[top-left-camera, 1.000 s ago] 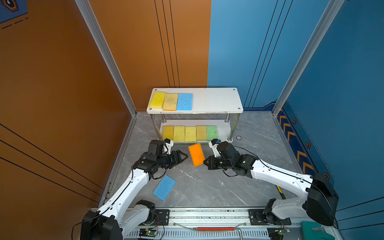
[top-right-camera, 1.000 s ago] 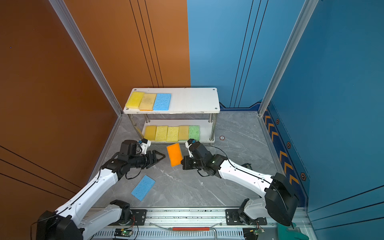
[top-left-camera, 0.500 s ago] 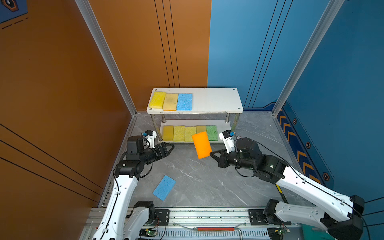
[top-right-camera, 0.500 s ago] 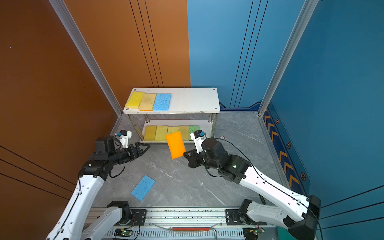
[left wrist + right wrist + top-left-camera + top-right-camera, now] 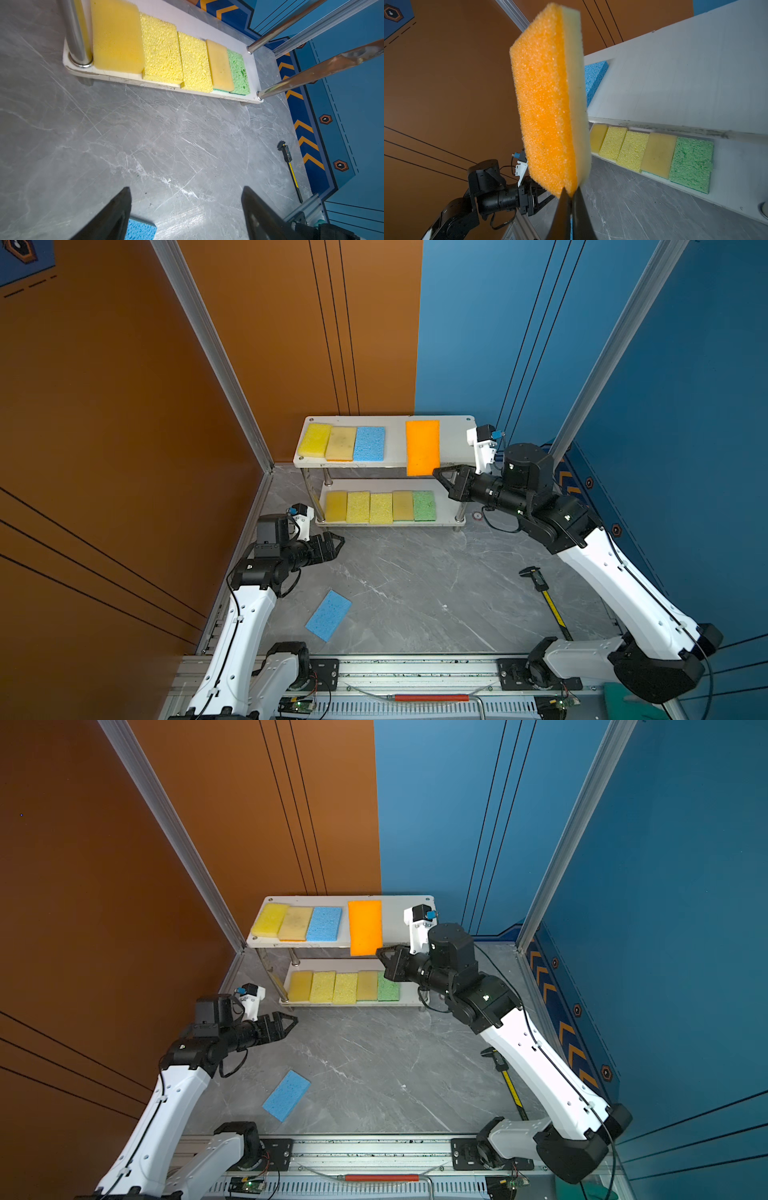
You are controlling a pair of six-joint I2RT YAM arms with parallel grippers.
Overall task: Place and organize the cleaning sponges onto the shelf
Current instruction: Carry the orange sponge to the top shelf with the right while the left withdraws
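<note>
My right gripper (image 5: 436, 473) (image 5: 571, 193) is shut on one corner of the orange sponge (image 5: 422, 447) (image 5: 365, 927) (image 5: 546, 104). It holds the sponge over the right half of the shelf's top board (image 5: 455, 439) (image 5: 395, 917), with the near end past the front edge. Yellow (image 5: 314, 440), tan (image 5: 340, 443) and blue (image 5: 369, 443) sponges lie at that board's left end. Several yellow sponges and a green one (image 5: 424, 506) (image 5: 239, 72) line the lower board. A second blue sponge (image 5: 329, 615) (image 5: 286, 1095) (image 5: 140, 229) lies on the floor. My left gripper (image 5: 338, 541) (image 5: 186, 188) is open and empty above the floor.
A caliper-like tool with a yellow-and-black handle (image 5: 544, 593) (image 5: 289, 166) lies on the floor at the right, under the right arm. The orange and blue walls close in behind the shelf. A metal rail (image 5: 415, 668) runs along the front edge.
The right gripper has lifted the orange sponge up and back over the top board. The left arm has drawn back to the left and its jaws have widened.
</note>
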